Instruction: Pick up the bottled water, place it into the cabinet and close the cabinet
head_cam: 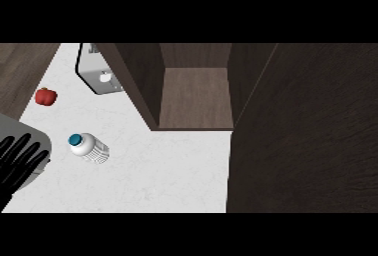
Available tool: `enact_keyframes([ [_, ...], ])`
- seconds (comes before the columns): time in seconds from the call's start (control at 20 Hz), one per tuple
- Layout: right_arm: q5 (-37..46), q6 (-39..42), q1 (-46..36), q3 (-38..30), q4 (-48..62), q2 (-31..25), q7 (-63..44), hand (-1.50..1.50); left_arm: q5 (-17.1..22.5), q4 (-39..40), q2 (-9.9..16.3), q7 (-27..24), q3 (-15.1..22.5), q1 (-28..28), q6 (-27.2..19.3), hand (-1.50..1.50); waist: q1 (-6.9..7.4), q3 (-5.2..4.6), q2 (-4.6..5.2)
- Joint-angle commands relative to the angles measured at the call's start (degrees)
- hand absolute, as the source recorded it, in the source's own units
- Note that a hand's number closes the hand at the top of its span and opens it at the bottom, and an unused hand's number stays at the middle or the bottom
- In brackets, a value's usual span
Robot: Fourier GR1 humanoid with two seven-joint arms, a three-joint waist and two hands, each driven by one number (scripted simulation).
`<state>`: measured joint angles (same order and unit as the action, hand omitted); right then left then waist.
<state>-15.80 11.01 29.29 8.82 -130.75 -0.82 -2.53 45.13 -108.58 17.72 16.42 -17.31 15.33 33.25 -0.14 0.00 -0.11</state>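
Bottled water upright on white counter, left of open cabinet. Left hand at left edge, fingers straight, holding nothing. Bottle likely light, rigid, smooth plastic; ribbed body below blue cap probably best hold.

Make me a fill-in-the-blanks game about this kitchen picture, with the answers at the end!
1. The cap on the bottled water is ____.
2. The cabinet has its door standing ____.
3. The small pepper on the counter is coloured ____.
4. The only hand showing, with straight fingers, is at the picture's ____ edge.

Answers: blue, open, red, left
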Motion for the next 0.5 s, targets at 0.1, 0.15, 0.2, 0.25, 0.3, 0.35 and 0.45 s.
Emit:
enact_keyframes([
  [0.1,2.5,-0.4,1.5,2.9,-0.1,0.8,1.0,-1.5,3.4,5.8,1.7,-1.6,-4.7,0.9,7.9,-1.5,0.1,-0.01,0.02],
  [0.15,2.0,1.2,1.5,0.8,2.7,0.3,4.0,-1.5,2.5,5.4,1.6,-0.3,-4.3,-3.6,3.7,-1.5,-0.08,0.01,0.04],
  [0.2,0.4,3.0,2.1,-1.2,4.2,-0.7,6.1,-1.5,-2.1,7.4,0.0,-3.3,-4.3,-4.3,5.5,-1.5,-0.14,0.01,0.05],
  [0.25,0.4,1.4,2.8,0.2,0.2,-0.2,3.4,-1.5,-0.4,6.6,-0.3,-2.9,-5.4,-3.1,4.9,-1.5,-0.05,0.0,0.03],
  [0.3,1.2,-0.7,-0.2,0.4,0.4,0.4,1.1,-1.5,-1.5,9.7,-0.4,-4.9,-6.6,-2.4,7.7,-1.5,0.08,-0.02,0.06],
  [0.35,-0.8,4.1,3.6,-1.3,3.2,-1.2,6.5,-1.5,-1.3,7.8,-0.9,-2.8,-5.5,-2.4,5.6,-1.5,-0.07,0.01,0.03],
  [0.45,3.1,2.6,6.7,2.9,-0.9,0.2,6.3,-1.5,-1.0,11.0,1.1,-3.1,-7.7,-4.6,5.8,-1.5,-0.23,-0.01,0.01],
])
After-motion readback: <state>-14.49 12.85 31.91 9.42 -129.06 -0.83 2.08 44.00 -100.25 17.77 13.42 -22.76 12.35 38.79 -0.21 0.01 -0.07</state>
